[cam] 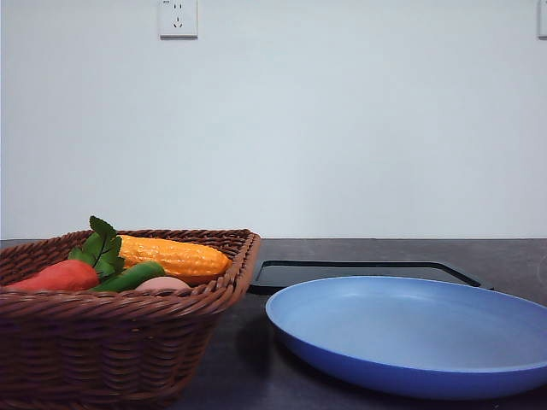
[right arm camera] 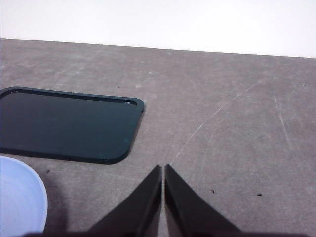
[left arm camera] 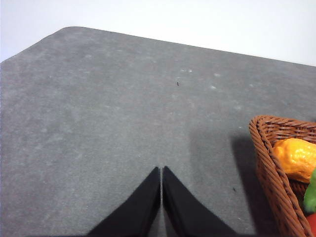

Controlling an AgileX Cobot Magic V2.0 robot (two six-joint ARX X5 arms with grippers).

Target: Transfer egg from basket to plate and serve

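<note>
**Egg in the basket, both end effectors closed and apart from it**

The egg (cam: 161, 283) is seen lying inside the basket (cam: 128, 333), close to the basket's near rim, so that only its pinkish top shows above the braid. It is flanked within the basket by a green vegetable (cam: 130, 277), which lies against it, with a carrot (cam: 56, 276) further along and a corn cob (cam: 173, 255) behind it. The plate (cam: 410, 333) is set on the counter (left arm camera: 98, 123) just beside the basket, on the side nearest the egg, and a black tray (right arm camera: 64, 126) lies behind the plate.

In the left wrist view, the left end effector (left arm camera: 161, 170) is shown with its fingers pressed together, nothing between them, over bare counter beside the basket's corner and well apart from the egg. In the right wrist view, the right end effector (right arm camera: 163, 169) is likewise held together and empty, near the tray's corner and the plate's edge, on the far side of the plate from the basket.
</note>
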